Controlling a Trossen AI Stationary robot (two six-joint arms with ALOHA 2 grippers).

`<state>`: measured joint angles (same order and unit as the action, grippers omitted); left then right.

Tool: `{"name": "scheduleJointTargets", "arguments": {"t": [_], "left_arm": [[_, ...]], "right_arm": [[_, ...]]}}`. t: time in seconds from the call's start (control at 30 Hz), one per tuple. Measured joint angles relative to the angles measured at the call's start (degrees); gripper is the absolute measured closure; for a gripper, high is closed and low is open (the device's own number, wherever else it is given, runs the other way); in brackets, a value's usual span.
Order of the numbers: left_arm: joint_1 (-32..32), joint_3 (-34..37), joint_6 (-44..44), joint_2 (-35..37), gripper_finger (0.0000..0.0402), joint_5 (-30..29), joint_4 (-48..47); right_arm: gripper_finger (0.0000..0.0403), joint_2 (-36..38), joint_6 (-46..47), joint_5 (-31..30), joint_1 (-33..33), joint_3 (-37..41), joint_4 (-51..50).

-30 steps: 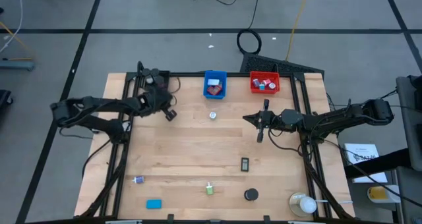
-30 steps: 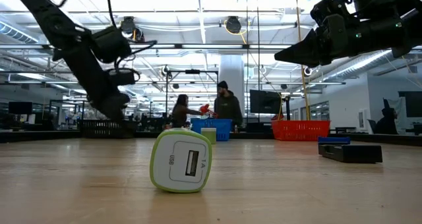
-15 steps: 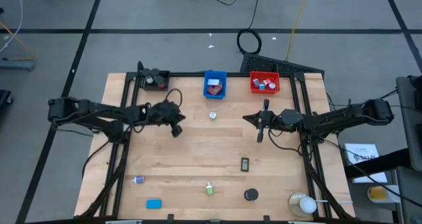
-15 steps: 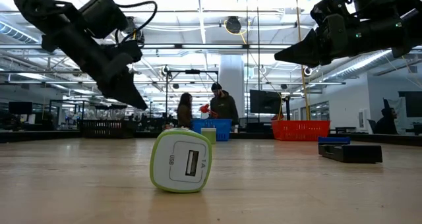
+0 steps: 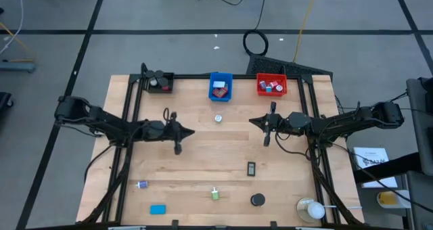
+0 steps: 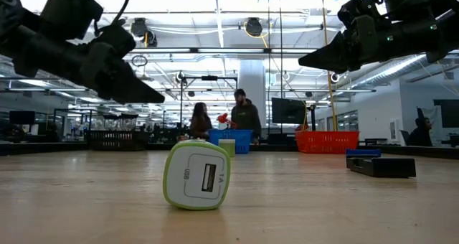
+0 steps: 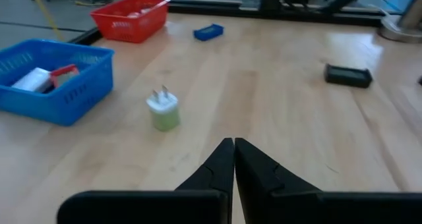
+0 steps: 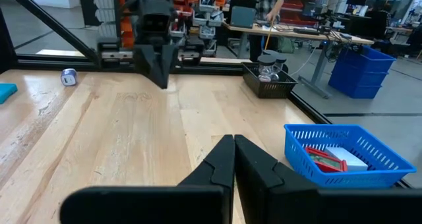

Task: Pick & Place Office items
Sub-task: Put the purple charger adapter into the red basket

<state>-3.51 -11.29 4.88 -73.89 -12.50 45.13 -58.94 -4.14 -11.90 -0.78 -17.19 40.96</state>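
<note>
Three bins (image 5: pixel 220 85), two shut grippers (image 5: pixel 178 148)

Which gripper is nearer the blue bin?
Right. The left gripper hangs, shut, left and front of the blue bin; the right gripper is closer, on its right.

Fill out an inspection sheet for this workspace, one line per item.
Surface: wooden table, bare across its middle.
Job's things: white-green charger, blue block, black disc, black block and small white piece loose; others in blue bin, red bin, black bin.
Clutter: roundish white object at table corner.
Grippers: left gripper shut, empty; right gripper shut, empty; both above table.
Cables: coil on floor.
Surroundings: two people behind table.
</note>
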Motion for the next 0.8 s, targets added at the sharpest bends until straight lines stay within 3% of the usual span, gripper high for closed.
{"name": "scheduleJointTargets", "arguments": {"t": [0.37, 0.53, 0.7, 0.8], "left_arm": [[-3.84, 0.36, -0.82, 0.0, 0.0385, 0.72, 4.46], [-5.97, -0.59, 1.32, 0.91, 0.0385, 5.53, 3.66], [-11.44, -4.68, -1.33, 0.88, 0.0385, 3.82, -4.7], [-15.07, -9.75, -1.36, 0.87, 0.0385, 2.09, -16.05]], "right_arm": [[0.0399, 0.02, 0.0, 0.0, 0.0, 0.02, 0.6], [0.0399, 0.0, 0.01, 0.0, 0.0, 0.02, 0.55], [0.0399, 0.02, 0.0, 0.0, 0.0, 0.02, 0.41], [0.0399, 0.0, 0.01, 0.0, 0.0, 0.02, 0.41]]}}
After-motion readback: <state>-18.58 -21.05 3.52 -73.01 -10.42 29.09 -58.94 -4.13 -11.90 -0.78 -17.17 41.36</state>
